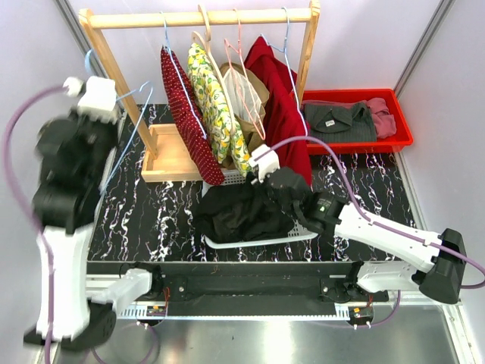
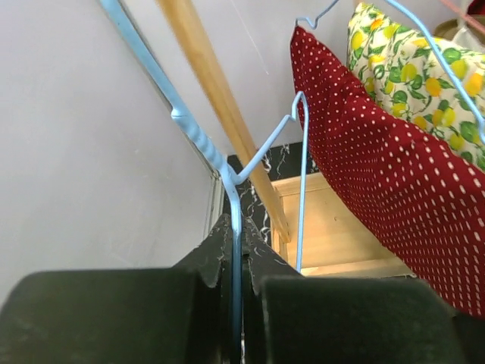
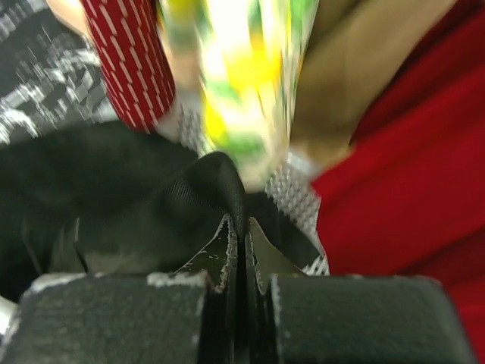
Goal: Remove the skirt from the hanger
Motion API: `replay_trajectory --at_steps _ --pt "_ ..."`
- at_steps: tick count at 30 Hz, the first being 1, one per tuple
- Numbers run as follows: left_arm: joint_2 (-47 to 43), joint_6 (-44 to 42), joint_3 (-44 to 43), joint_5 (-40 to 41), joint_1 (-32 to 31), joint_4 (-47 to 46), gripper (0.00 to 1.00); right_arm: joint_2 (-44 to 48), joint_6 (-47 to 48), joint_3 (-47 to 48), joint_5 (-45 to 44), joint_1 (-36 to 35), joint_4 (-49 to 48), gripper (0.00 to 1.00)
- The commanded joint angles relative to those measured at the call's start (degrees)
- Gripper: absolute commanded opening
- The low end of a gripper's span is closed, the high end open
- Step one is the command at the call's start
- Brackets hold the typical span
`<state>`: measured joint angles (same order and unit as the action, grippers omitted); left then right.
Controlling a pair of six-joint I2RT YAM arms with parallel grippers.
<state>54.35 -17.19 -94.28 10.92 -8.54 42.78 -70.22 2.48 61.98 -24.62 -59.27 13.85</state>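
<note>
The black skirt (image 1: 235, 212) lies bunched in a white mesh basket (image 1: 258, 241) at the table's middle, off any hanger. My right gripper (image 1: 267, 182) is shut on a fold of the skirt (image 3: 151, 205); in the right wrist view the fabric is pinched between the closed fingers of the gripper (image 3: 242, 224). Raised at the left, my left gripper (image 1: 102, 102) is shut on a bare light-blue wire hanger (image 1: 125, 129). In the left wrist view the wire of the hanger (image 2: 201, 140) runs straight between the fingers of the gripper (image 2: 236, 227).
A wooden rack (image 1: 197, 17) at the back carries a red dotted garment (image 1: 189, 121), a lemon-print one (image 1: 216, 114), a tan one and a red one (image 1: 280, 106) on hangers. A red bin (image 1: 356, 140) with folded clothes stands at the back right.
</note>
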Motion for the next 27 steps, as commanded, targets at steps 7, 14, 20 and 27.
replay_trajectory --at_steps 7,14,20,27 --pt "20.3 0.2 -12.1 4.9 0.4 -14.5 0.0 3.1 -6.9 -10.6 -5.6 -1.8 -12.0 0.02" --pt "28.6 3.6 -18.9 6.0 1.8 -17.0 0.0 6.6 -10.0 -14.2 -6.0 -3.3 -13.3 0.11" --pt "27.2 5.1 -16.1 4.5 1.9 -20.7 0.0 7.4 -10.2 -15.7 -5.6 -3.4 -13.2 0.11" --pt "25.4 3.8 -14.6 4.5 1.9 -22.6 0.0 5.8 -10.1 -14.6 -4.9 -3.4 -13.2 0.11"
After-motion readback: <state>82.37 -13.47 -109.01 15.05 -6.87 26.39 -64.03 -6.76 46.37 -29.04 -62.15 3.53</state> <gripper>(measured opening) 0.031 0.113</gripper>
